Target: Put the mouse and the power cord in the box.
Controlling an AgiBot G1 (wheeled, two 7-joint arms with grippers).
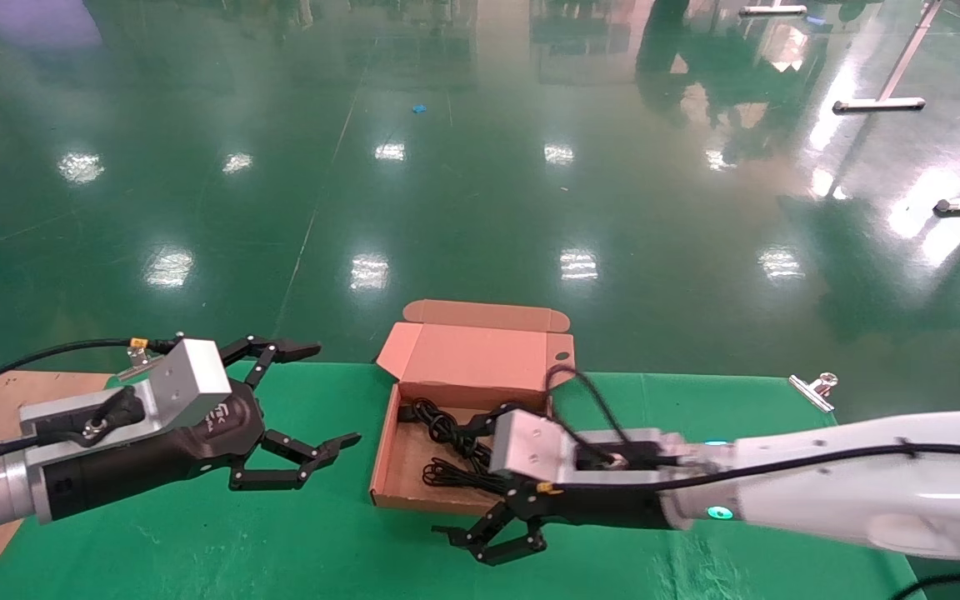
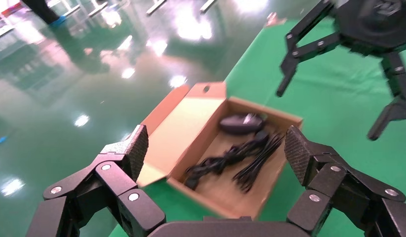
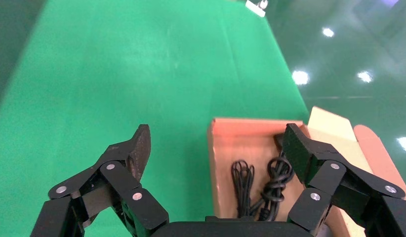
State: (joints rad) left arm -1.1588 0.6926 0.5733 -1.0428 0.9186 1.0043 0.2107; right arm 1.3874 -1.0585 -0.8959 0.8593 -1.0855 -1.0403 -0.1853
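Both items lie in the box, both claws empty

We find the box (image 1: 413, 487) on the green cloth (image 1: 197, 542) at the table's middle, its flap lid (image 1: 472, 350) standing up on the far side. Inside, the mouse (image 2: 240, 123) rests toward the right end, and the power cord (image 2: 225, 160) lies coiled on the floor of the box beside it. Our right gripper (image 1: 492, 508) hovers over the near right edge of the box, fingers spread wide, holding nothing. Our left gripper (image 1: 317, 396) hangs above the cloth left of the box, also spread wide and empty. We note a metal clip (image 1: 813, 390) at the cloth's far right edge
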